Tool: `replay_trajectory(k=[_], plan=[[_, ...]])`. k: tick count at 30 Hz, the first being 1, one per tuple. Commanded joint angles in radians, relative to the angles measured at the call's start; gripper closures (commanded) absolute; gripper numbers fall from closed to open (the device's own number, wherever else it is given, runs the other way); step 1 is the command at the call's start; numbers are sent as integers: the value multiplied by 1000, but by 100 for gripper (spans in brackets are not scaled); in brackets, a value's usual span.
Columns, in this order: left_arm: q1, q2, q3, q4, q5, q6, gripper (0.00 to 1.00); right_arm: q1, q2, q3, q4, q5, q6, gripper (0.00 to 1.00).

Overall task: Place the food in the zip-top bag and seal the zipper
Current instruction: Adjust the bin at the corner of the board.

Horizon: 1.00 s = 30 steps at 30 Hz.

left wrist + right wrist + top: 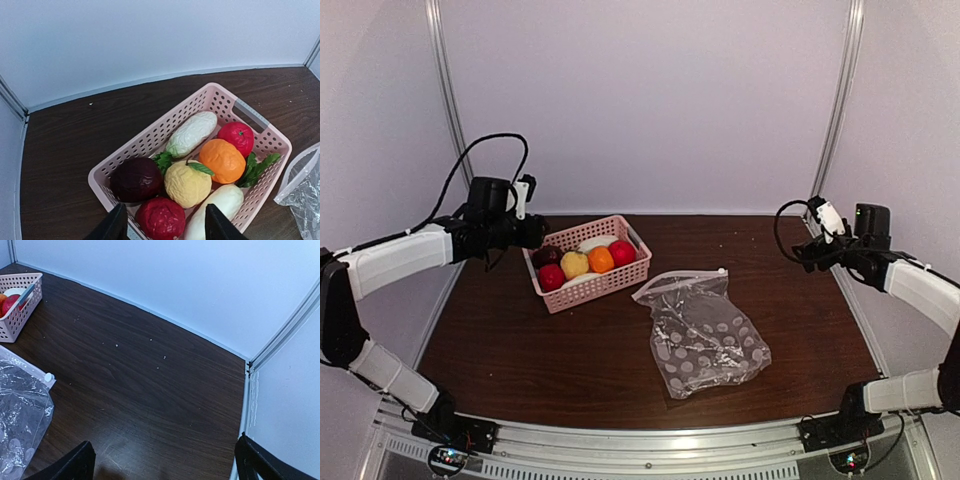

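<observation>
The food sits in a pink lattice basket: a dark maroon piece, a red piece, a yellow piece, an orange piece, a red tomato and two white radishes. The polka-dot zip-top bag lies flat to the right of the basket, its zipper with a white slider at the far end. My left gripper is open, hovering above the basket's near-left corner. My right gripper is open over bare table at the far right.
The dark wood table is enclosed by white walls with metal posts. The bag's edge shows in the left wrist view and in the right wrist view. The basket's corner also shows in the right wrist view.
</observation>
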Motion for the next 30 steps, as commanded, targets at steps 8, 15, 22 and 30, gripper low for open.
replay_trajectory(k=[8,15,22,30], plan=[[65,177,205,-306,-69,-228,54,-9,-6,-43,-16,-149,-41,2],[100,291,348,-306,-17,-165,32,-9,-5,-44,-17,-157,-39,2],[189,704,826,-488,335,197,48,-9,-14,-50,-15,-165,-35,2],[188,832,925,-480,370,335,37,-9,-32,-59,-16,-147,-49,2]])
